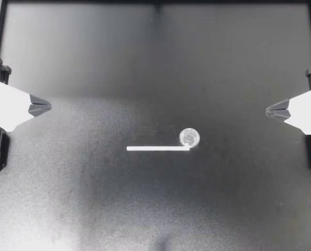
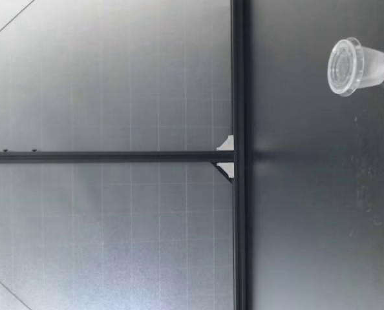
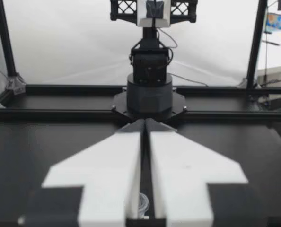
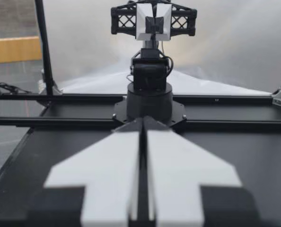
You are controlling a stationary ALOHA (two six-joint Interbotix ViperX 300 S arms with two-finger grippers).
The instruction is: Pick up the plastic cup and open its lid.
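Cup: clear plastic cup (image 1: 189, 137), upright, lid (image 2: 341, 66) on (at the end of a white strip (image 1: 156, 148)).
Left gripper (image 1: 50, 106): clenched, empty, well apart from it.
Right gripper (image 1: 267, 110): likewise.

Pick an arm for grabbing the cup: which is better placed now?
Right, probably. In the top view the plastic cup stands upright with its lid on, nearer my right pincer than my left pincer. Both are shut and need opening first.
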